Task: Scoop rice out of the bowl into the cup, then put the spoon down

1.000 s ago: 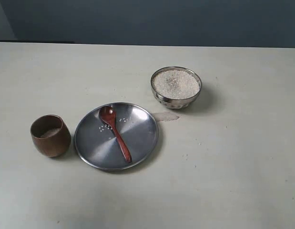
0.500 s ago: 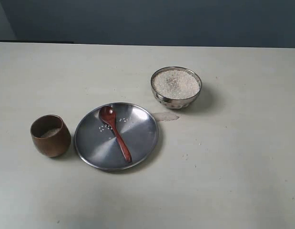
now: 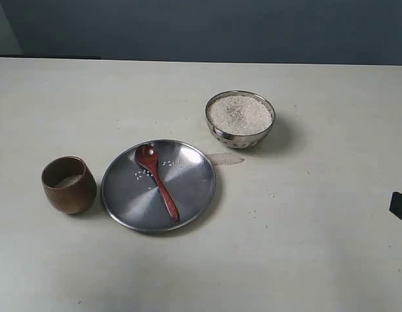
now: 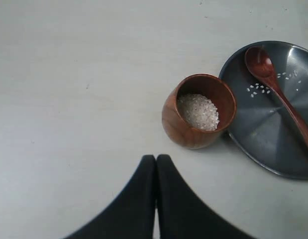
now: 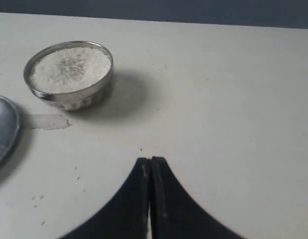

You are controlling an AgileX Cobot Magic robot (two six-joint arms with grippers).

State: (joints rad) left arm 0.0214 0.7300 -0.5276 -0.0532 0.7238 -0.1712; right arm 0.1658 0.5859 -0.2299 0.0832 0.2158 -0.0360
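Observation:
The steel bowl point(image 3: 240, 119) point(image 5: 69, 73) stands at the back right of centre, heaped with white rice point(image 3: 239, 114). A brown wooden cup point(image 3: 69, 184) point(image 4: 199, 110) sits at the left with a little rice point(image 4: 197, 110) in its bottom. The reddish-brown spoon point(image 3: 157, 181) point(image 4: 278, 89) lies on the steel plate, head toward the far side. My left gripper point(image 4: 156, 158) is shut and empty, a short way from the cup. My right gripper point(image 5: 151, 160) is shut and empty over bare table, well apart from the bowl; its dark edge point(image 3: 401, 201) shows at the right border.
A wide flat steel plate point(image 3: 188, 188) point(image 4: 258, 144) lies between cup and bowl, with a few stray grains point(image 3: 145, 174) on it. A pale smear point(image 3: 225, 158) marks the table beside the plate. Loose grains dot the table right of the plate.
A dark part of the right arm has come into view at the right edge of the exterior view. Bowl, cup, plate and spoon have not moved.

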